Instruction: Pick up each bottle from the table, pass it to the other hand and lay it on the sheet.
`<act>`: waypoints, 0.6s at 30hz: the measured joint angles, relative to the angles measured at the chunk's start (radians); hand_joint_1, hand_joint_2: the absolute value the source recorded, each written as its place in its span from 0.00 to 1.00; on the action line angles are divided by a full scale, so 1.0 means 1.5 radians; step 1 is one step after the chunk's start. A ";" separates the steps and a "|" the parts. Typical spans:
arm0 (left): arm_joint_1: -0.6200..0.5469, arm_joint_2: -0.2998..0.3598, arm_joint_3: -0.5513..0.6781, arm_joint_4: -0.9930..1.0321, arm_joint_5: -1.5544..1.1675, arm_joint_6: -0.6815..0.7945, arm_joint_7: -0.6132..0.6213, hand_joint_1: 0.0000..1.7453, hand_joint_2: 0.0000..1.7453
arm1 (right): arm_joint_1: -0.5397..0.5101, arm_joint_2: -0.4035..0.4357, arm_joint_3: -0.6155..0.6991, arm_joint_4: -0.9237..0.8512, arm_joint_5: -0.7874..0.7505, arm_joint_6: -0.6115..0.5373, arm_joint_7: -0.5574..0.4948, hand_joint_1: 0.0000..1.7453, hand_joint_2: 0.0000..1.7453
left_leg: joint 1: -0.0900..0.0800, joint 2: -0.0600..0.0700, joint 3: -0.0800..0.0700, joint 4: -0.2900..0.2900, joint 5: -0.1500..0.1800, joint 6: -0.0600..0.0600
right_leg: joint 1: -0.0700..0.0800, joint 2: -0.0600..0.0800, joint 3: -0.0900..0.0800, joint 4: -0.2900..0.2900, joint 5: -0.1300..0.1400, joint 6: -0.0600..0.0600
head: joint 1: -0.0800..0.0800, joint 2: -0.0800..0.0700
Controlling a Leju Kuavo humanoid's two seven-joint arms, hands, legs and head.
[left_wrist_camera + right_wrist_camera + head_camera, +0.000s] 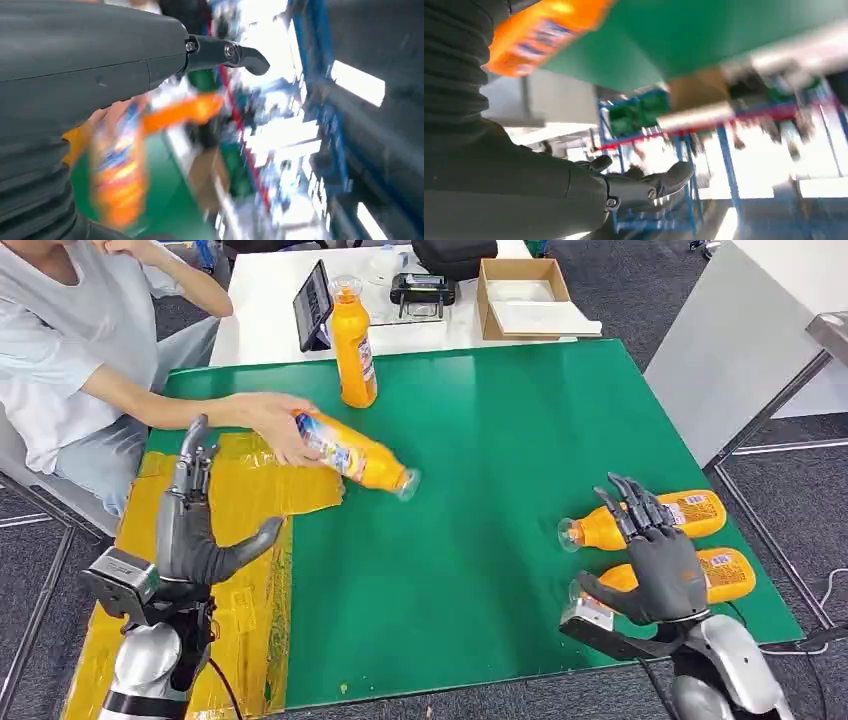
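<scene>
Hovering with fingers spread and empty over two lying bottles (660, 518) at the counter's (480, 570) right edge, the right hand (655, 560) must next descend and grasp one, while the empty, spread left hand (195, 530) waits above the yellow sheet (245, 570).

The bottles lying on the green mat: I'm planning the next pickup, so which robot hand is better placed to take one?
Probably the right robot hand: it hovers open directly over the two lying bottles. The left robot hand is over the yellow sheet.
</scene>
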 measured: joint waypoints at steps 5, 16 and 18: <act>-0.002 0.010 0.000 0.024 0.048 -0.069 0.020 0.00 1.00 | 0.002 -0.071 -0.060 0.045 -0.016 0.032 -0.014 0.00 1.00 | 0.000 0.001 0.000 0.000 0.000 0.000 | 0.000 0.000 0.000 0.000 0.000 0.000 | 0.001 0.000; -0.003 0.012 0.000 0.045 0.056 -0.076 0.022 0.00 1.00 | -0.008 -0.103 -0.076 0.086 -0.016 0.034 -0.018 0.00 1.00 | 0.001 0.001 0.000 0.000 0.000 0.000 | 0.001 0.000 0.000 0.000 0.000 0.000 | 0.000 0.000; -0.003 0.013 0.000 0.046 0.056 -0.076 0.022 0.00 1.00 | -0.008 -0.105 -0.076 0.089 -0.016 0.034 -0.018 0.00 1.00 | 0.001 0.001 0.000 0.000 0.000 0.000 | 0.001 0.000 0.000 0.000 0.000 0.000 | 0.000 0.000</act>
